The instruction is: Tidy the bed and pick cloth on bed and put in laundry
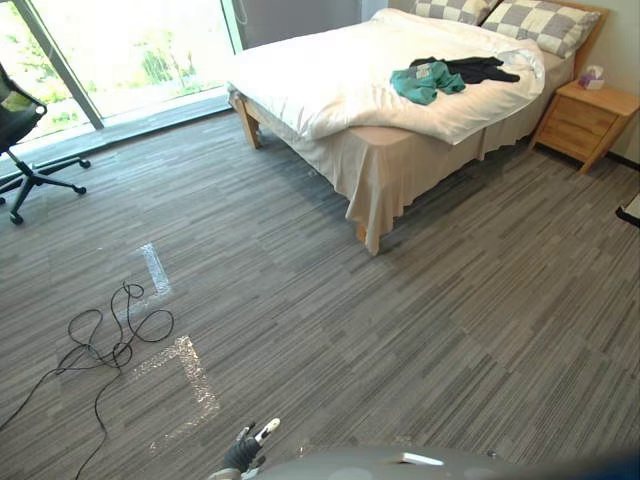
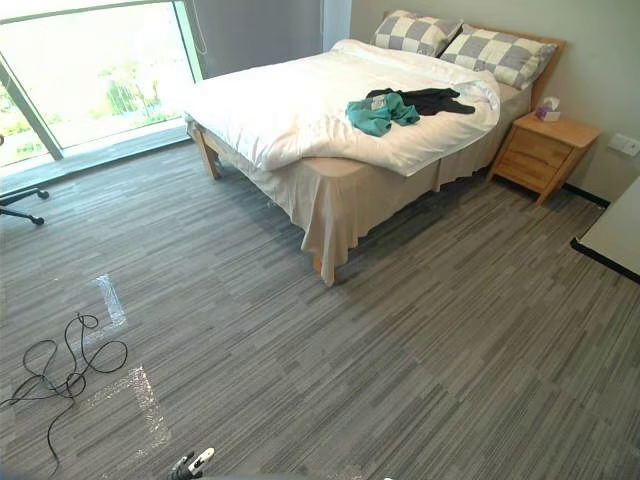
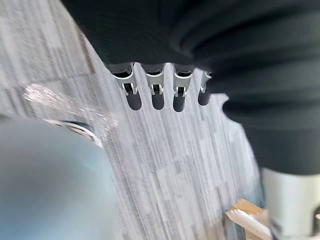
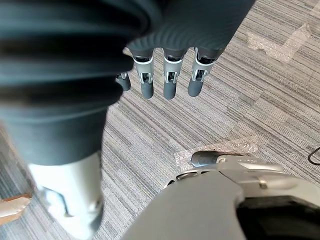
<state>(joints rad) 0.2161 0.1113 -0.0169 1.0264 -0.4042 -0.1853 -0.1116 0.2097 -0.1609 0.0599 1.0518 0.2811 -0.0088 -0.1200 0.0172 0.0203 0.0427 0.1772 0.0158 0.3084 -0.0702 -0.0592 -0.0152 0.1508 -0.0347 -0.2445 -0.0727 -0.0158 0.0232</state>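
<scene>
A teal cloth (image 1: 425,82) lies crumpled on the white duvet (image 1: 330,80) of the bed, near the pillows. A black cloth (image 1: 482,68) lies just behind it, touching it. The bed is far off across the carpet. My left hand (image 1: 248,449) hangs low at the near edge of the left eye view, its fingers (image 3: 157,95) relaxed over the floor with nothing in them. In the right wrist view my right hand (image 4: 170,82) also hangs above the carpet, fingers straight and holding nothing.
Two checked pillows (image 2: 470,45) lean on the headboard. A wooden nightstand (image 1: 585,120) with a tissue box stands beside the bed. An office chair (image 1: 25,140) is by the window at the left. Shiny tape marks (image 1: 185,380) lie on the carpet. A pale wall corner (image 2: 615,235) is at the right.
</scene>
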